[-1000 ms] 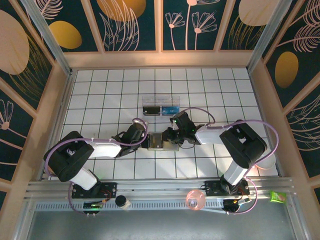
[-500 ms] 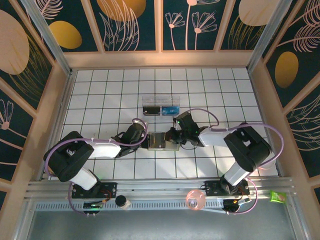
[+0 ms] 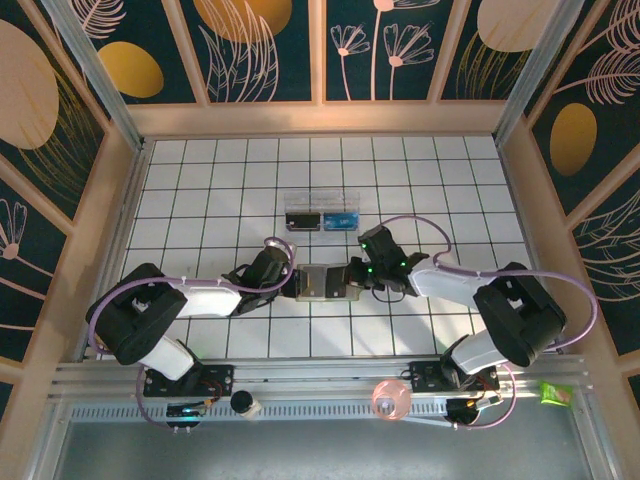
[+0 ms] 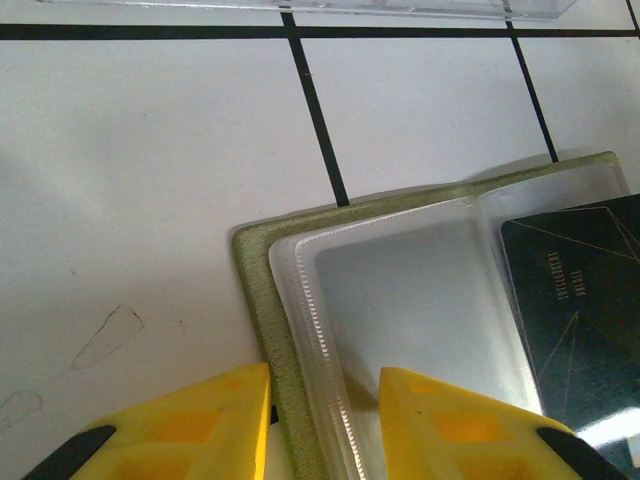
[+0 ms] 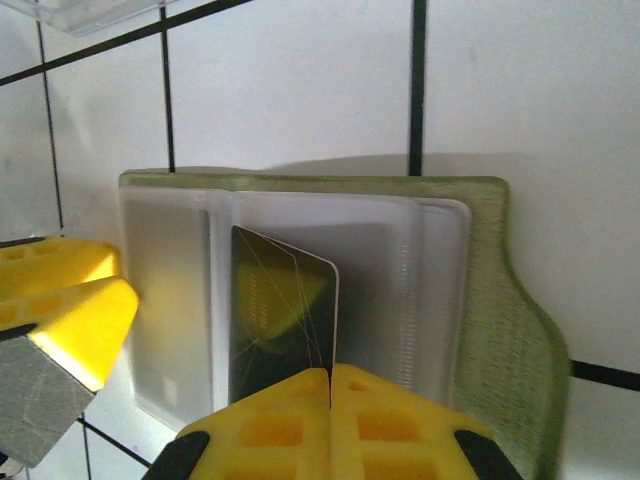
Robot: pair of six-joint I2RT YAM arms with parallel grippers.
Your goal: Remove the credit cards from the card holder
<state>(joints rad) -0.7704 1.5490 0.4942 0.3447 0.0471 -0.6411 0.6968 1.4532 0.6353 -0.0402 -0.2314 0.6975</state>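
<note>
The card holder (image 3: 318, 283) lies open on the tiled table, olive-green outside with clear plastic sleeves inside (image 4: 255, 300) (image 5: 510, 330). A dark credit card (image 5: 280, 310) (image 4: 575, 290) sticks partway out of a sleeve. My right gripper (image 3: 352, 275) (image 5: 330, 372) is shut on the near edge of that card. My left gripper (image 3: 290, 283) (image 4: 325, 375) is part open around the holder's left edge. One finger touches the green rim and the other sits on the plastic sleeve.
A clear plastic box (image 3: 322, 213) with dark and blue contents stands one tile behind the holder. On the rail in front sit a pink cup (image 3: 390, 398), a small bottle (image 3: 245, 403) and a green packet (image 3: 555, 392). Wooden walls enclose the table.
My right gripper has closed on the card, and the right arm has swung out to the right and lower. The left arm and the holder have stayed put.
</note>
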